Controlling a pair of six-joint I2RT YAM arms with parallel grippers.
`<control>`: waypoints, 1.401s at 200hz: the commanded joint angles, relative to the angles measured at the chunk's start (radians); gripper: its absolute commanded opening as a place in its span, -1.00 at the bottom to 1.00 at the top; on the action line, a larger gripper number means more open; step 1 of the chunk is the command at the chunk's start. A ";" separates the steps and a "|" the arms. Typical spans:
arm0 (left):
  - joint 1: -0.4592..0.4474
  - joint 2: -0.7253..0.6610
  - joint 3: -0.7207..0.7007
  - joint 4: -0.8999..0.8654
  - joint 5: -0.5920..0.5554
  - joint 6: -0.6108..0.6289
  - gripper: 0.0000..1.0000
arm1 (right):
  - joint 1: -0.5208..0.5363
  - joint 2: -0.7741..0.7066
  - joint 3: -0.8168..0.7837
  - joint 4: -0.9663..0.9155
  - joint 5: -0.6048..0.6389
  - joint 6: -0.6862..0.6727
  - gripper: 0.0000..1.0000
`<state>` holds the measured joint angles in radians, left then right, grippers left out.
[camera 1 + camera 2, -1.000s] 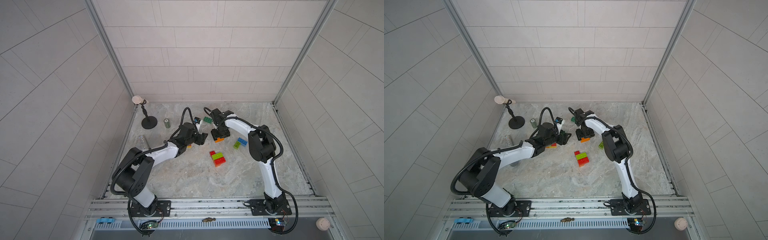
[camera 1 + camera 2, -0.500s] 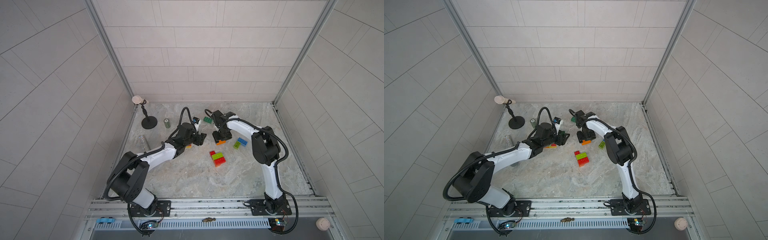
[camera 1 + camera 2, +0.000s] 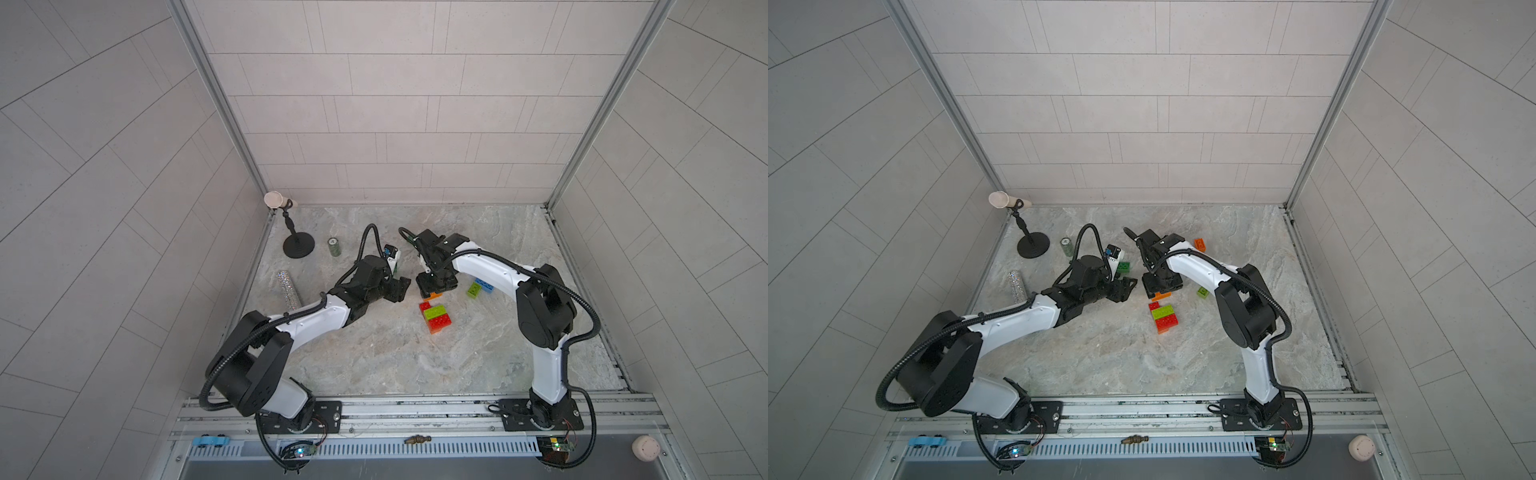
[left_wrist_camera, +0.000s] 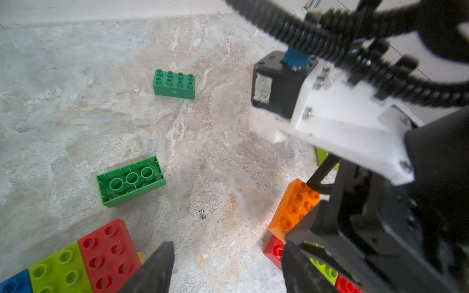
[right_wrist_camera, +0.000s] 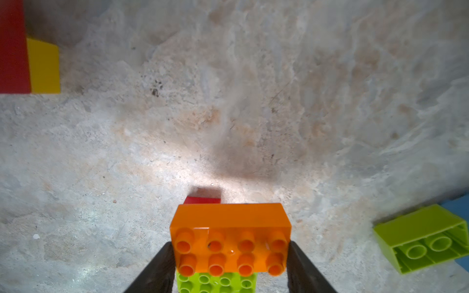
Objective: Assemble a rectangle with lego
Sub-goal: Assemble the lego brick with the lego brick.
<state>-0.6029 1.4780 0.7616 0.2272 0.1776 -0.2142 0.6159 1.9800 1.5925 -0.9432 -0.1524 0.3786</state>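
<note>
**Right gripper (image 5: 231, 244) clamps orange brick (image 5: 229, 220)**

The brick sits over the end of a row of red and lime bricks (image 3: 434, 318) on the marble worktop (image 3: 374, 353), right under the gripper. Close by and facing it, the left gripper (image 4: 225, 271) hangs with jaws apart and empty. An upturned green brick (image 4: 130, 181) lies ahead of its fingertips, another green brick (image 4: 174, 83) farther on.

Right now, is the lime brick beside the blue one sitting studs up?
No, it is tipped on its side: the lime brick shows its hollow underside with round tubes facing sideways, and a plain wall faces up, in the right wrist view.
</note>
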 commanded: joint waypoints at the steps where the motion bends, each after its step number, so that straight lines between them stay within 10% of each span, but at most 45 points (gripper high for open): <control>1: -0.005 0.009 -0.006 0.012 -0.004 -0.013 0.43 | 0.014 -0.020 -0.006 -0.004 0.022 0.022 0.17; 280: -0.006 0.015 -0.009 0.026 -0.002 0.002 0.42 | 0.048 0.000 -0.103 -0.008 0.034 0.065 0.09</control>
<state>-0.6029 1.4887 0.7620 0.2344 0.1795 -0.2169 0.6529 1.9774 1.5188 -0.9131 -0.1482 0.4274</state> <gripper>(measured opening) 0.713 0.652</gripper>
